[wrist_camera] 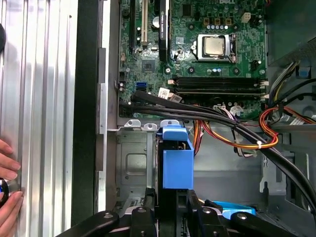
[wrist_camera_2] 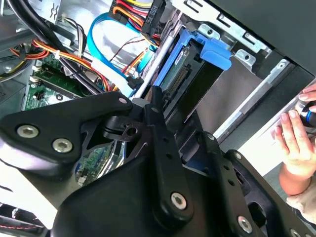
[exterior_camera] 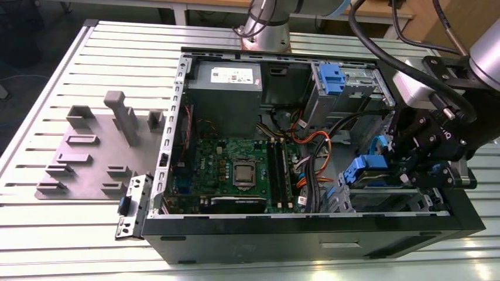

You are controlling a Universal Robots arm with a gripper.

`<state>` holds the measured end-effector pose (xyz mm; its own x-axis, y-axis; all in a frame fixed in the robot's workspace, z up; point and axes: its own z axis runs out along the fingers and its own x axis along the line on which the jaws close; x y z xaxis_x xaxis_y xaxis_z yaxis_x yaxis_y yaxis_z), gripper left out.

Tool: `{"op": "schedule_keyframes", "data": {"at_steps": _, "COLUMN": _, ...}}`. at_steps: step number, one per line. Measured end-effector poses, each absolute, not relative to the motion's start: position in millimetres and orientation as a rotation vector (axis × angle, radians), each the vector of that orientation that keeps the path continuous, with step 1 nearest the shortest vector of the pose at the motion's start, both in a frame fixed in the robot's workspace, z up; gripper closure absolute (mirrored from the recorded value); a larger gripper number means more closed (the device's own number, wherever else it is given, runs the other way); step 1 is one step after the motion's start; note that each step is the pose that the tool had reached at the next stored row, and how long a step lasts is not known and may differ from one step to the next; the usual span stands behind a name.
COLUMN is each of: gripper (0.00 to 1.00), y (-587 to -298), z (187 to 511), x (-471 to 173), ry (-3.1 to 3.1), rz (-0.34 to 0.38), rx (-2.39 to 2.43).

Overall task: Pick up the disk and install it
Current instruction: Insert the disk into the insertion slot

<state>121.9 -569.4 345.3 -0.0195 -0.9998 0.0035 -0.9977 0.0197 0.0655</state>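
Gripping the flat rectangular disk in its blue plastic carrier (wrist_camera: pixel 177 165) edge-on between the closed jaws of the black gripper (wrist_camera: pixel 173 202), inside the grey metal drive cage (wrist_camera: pixel 131 168) of the open black computer case (exterior_camera: pixel 312 240), beside the green motherboard (wrist_camera: pixel 197 49).

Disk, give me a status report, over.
End effector shut on the disk, edge-on at the drive bay. Cable bundle close by. Person's hand outside the case.
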Motion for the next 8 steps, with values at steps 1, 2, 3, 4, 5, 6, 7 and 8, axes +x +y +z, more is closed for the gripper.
{"op": "schedule_keyframes", "data": {"at_steps": 1, "gripper": 0.65, "y": -569.4, "z": 345.3, "x": 121.9, "ry": -2.208, "rz": -0.069, "rx": 2.165}}
{"op": "schedule_keyframes", "data": {"at_steps": 2, "gripper": 0.65, "y": -569.4, "z": 345.3, "x": 121.9, "ry": -2.208, "rz": -0.068, "rx": 2.165}}
{"op": "schedule_keyframes", "data": {"at_steps": 3, "gripper": 0.65, "y": -569.4, "z": 345.2, "x": 121.9, "ry": -2.208, "rz": -0.069, "rx": 2.165}}
{"op": "schedule_keyframes", "data": {"at_steps": 4, "gripper": 0.65, "y": -569.4, "z": 345.2, "x": 122.0, "ry": -2.208, "rz": -0.068, "rx": 2.165}}
{"op": "schedule_keyframes", "data": {"at_steps": 5, "gripper": 0.65, "y": -569.4, "z": 345.2, "x": 122.0, "ry": -2.208, "rz": -0.068, "rx": 2.165}}
{"op": "schedule_keyframes", "data": {"at_steps": 6, "gripper": 0.59, "y": -569.4, "z": 345.1, "x": 122.0, "ry": -2.208, "rz": -0.069, "rx": 2.165}}
{"op": "schedule_keyframes", "data": {"at_steps": 7, "gripper": 0.59, "y": -569.4, "z": 345.1, "x": 122.0, "ry": -2.208, "rz": -0.069, "rx": 2.165}}
{"op": "schedule_keyframes", "data": {"at_steps": 8, "gripper": 0.59, "y": -569.4, "z": 345.1, "x": 122.0, "ry": -2.208, "rz": -0.069, "rx": 2.165}}
